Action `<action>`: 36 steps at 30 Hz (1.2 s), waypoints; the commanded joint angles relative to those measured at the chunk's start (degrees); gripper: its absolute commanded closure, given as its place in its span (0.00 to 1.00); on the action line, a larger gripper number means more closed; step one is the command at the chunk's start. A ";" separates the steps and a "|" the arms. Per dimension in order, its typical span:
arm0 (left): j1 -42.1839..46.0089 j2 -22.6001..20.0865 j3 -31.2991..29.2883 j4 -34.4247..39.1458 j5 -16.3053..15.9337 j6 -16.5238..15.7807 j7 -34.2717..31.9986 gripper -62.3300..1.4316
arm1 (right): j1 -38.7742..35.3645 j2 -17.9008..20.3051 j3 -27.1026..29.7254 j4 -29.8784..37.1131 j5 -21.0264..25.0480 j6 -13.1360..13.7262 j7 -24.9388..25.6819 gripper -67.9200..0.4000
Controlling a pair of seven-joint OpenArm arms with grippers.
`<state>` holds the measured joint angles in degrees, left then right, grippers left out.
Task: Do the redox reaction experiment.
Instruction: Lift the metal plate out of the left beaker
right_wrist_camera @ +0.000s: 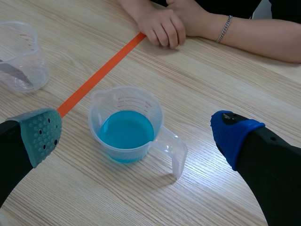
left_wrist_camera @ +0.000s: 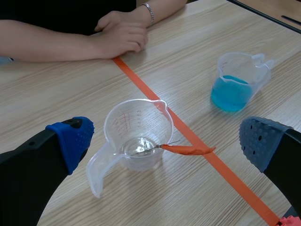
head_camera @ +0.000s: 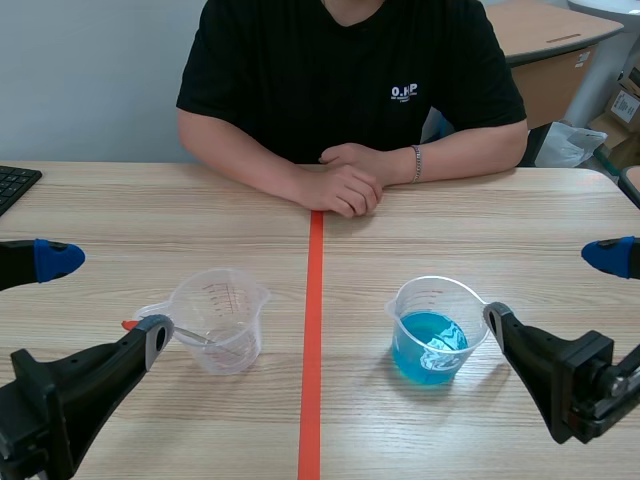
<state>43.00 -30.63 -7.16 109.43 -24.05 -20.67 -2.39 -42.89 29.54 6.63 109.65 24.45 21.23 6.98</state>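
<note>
A wooden table [head_camera: 120, 215] is divided down the middle by an orange-red tape line [head_camera: 312, 350]. On the left arm's side of the line a clear measuring cup [left_wrist_camera: 137, 117] is stood upright, its handle turned toward the left gripper [left_wrist_camera: 165, 132]. A thin metal tool [left_wrist_camera: 188, 149] with an orange grip is leaned into it, the metal tip down on the cup's bottom and the orange end laid out over the rim. Whether any clear liquid is held in this cup cannot be told. The left gripper is held well above the table before the cup with its fingers spread wide and nothing gripped; the cup is framed between the blue pad and the grey pad without being touched. On the right arm's side the blue-liquid cup [right_wrist_camera: 123, 100] is stood upright, partly filled with bright blue liquid, its handle turned toward the right gripper [right_wrist_camera: 136, 125]. The right gripper's fingers are likewise spread wide on either side of that cup, and no contact is seen. The two cups are set well apart. Across the table a person [head_camera: 350, 70] in a black shirt is seated, hands [head_camera: 345, 180] folded on the tabletop at the far end of the tape, a bracelet [head_camera: 416, 163] worn on one wrist. A black keyboard [head_camera: 15, 185] is partly seen at the table's left edge.
</note>
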 commanded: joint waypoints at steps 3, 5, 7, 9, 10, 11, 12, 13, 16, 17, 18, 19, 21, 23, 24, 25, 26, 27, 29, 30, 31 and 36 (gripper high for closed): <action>-0.20 0.13 0.04 0.87 -0.37 -0.07 -1.01 0.00 | -0.11 0.44 0.42 0.76 0.15 -0.22 0.81 0.00; -0.20 0.13 0.04 0.87 -0.37 -0.07 -1.01 0.00 | -0.11 0.44 0.42 0.76 0.15 -0.22 0.81 0.00; -0.20 0.13 0.04 0.87 -0.37 -0.07 -1.01 0.00 | -0.11 0.44 0.42 0.76 0.15 -0.22 0.81 0.00; -0.17 0.13 0.04 0.87 -0.37 -0.04 -1.01 0.00 | -0.11 0.44 0.42 0.76 0.15 -0.22 0.81 0.00; -0.17 0.13 0.04 0.87 -0.37 -0.02 -1.01 0.00 | -0.11 0.44 0.42 0.76 0.15 -0.22 0.81 0.00; -0.17 0.11 0.04 0.87 -0.35 -0.02 -1.01 0.00 | -0.11 0.44 0.42 0.76 0.15 -0.22 0.81 0.00; -0.17 0.11 0.04 0.87 -0.33 -0.02 -1.01 0.00 | -0.11 0.44 0.42 0.76 0.13 -0.22 0.81 0.00; -0.13 0.11 -0.07 0.87 -0.31 0.00 -1.01 0.00 | -0.11 0.44 0.42 0.76 0.13 -0.22 0.81 0.00; 0.68 0.09 -0.46 0.87 0.11 0.48 -1.09 0.00 | -0.11 0.44 0.42 0.76 -0.66 -0.22 0.81 0.00; 1.20 0.09 -0.83 0.87 0.44 0.50 -1.53 0.00 | -0.11 0.44 0.42 0.76 -1.03 -0.22 0.81 0.00; 1.90 0.09 -1.27 0.87 1.03 0.66 -2.27 0.00 | -0.11 0.44 0.42 0.76 -1.42 -0.22 0.81 0.00; 2.75 0.07 -1.75 0.87 1.64 0.87 -3.08 0.00 | -0.11 0.44 0.42 0.76 -1.79 -0.22 0.83 0.00; 4.85 -0.09 -3.04 0.87 2.47 1.68 -4.46 0.00 | -0.11 0.44 0.42 0.76 -1.99 -0.22 0.81 0.00; 7.02 -0.09 -4.37 0.87 2.47 2.05 -4.76 0.00 | -0.11 0.44 0.42 0.76 -1.99 -0.22 0.81 0.00; 8.15 -0.24 -5.03 0.87 2.47 2.05 -4.74 0.00 | -0.11 0.44 0.42 0.76 -1.99 -0.22 0.83 0.00; 9.42 -0.59 -5.55 0.87 2.47 2.08 -4.76 0.00 | -0.11 0.44 0.42 0.76 -1.99 -0.22 0.83 0.00; 10.84 -1.09 -6.05 0.87 2.47 2.12 -4.81 0.00 | -0.11 0.44 0.42 0.76 -1.99 -0.22 0.83 0.00; 12.26 -1.57 -6.51 0.85 2.47 2.27 -5.03 0.00 | -0.11 0.44 0.42 0.76 -1.99 -0.22 0.81 0.00; 15.52 -2.58 -7.28 0.76 2.43 3.67 -5.81 0.00 | -0.11 0.44 0.42 0.76 -1.99 -0.22 0.81 0.00; 17.14 -3.08 -7.54 0.59 2.43 4.52 -6.12 0.00 | -0.11 0.44 0.42 0.76 -1.97 -0.22 0.83 0.00; 18.49 -3.45 -7.76 0.22 2.43 5.14 -6.58 0.00 | -0.11 0.44 0.42 0.76 -1.97 -0.22 0.83 0.00; 23.91 -3.67 -8.09 -3.26 2.43 7.69 -7.30 0.00 | -0.11 0.44 0.42 0.76 -1.97 -0.22 0.85 0.00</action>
<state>66.67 -34.74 -15.16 106.61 -21.08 -12.95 -8.84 -42.89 29.54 6.63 109.65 22.06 21.26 6.98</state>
